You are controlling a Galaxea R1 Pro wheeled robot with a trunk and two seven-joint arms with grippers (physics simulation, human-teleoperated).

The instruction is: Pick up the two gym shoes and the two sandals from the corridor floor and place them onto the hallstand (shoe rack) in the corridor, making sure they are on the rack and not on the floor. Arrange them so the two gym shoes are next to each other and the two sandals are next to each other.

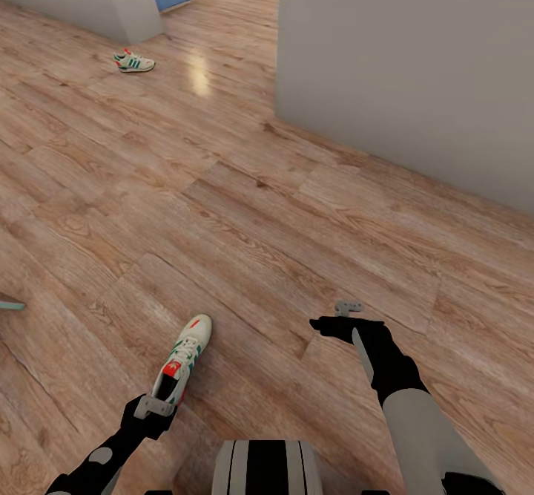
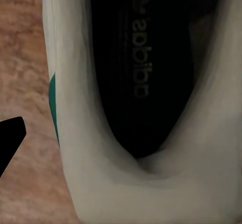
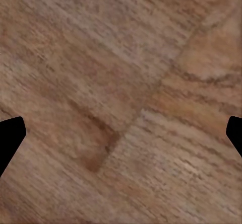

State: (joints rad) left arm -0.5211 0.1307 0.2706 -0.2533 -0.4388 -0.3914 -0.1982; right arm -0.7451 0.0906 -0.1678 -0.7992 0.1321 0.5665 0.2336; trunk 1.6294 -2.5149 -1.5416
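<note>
The left gripper [image 1: 153, 410] is at the heel of the near gym shoe [image 1: 183, 358] on the corridor floor [image 1: 245, 228]; it is still wide open, not clasping the heel rim. The right gripper [image 1: 343, 317] hovers wide open. The second gym shoe [image 1: 134, 61] lies far off beside a grey wall corner [image 1: 126, 5].

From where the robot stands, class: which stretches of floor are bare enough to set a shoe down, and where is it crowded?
Bare wood floor stretches between the near gym shoe and the far gym shoe, and along the grey wall, under the right gripper. It is crowded where the left gripper meets the near shoe's heel.
</note>
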